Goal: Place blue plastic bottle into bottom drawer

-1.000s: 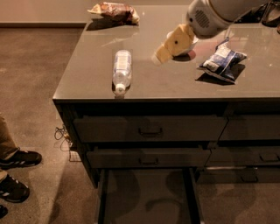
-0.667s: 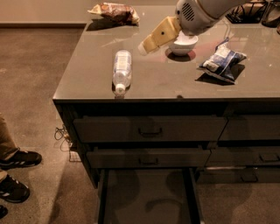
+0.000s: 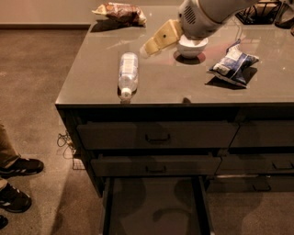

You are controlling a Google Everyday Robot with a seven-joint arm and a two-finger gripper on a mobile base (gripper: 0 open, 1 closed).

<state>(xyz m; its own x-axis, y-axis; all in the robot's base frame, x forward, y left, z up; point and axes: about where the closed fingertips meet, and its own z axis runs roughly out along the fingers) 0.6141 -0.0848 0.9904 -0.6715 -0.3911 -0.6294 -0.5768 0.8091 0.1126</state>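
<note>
The blue plastic bottle [image 3: 128, 73] lies on its side on the counter top near the front left, white cap toward the front edge. My gripper [image 3: 148, 48] hangs above the counter just right of and behind the bottle, apart from it, pointing down-left at it. The bottom drawer [image 3: 154, 206] is pulled out below the two handled drawers, and its flat dark inside holds nothing.
A white bowl [image 3: 191, 46] stands right behind the gripper. A blue-white snack bag [image 3: 233, 64] lies at the right, and a reddish snack bag [image 3: 120, 12] at the back left. A person's shoes [image 3: 16, 183] are on the floor at the left.
My gripper has shifted slightly left above the counter, staying near the bowl. The bottle and drawer have not moved.
</note>
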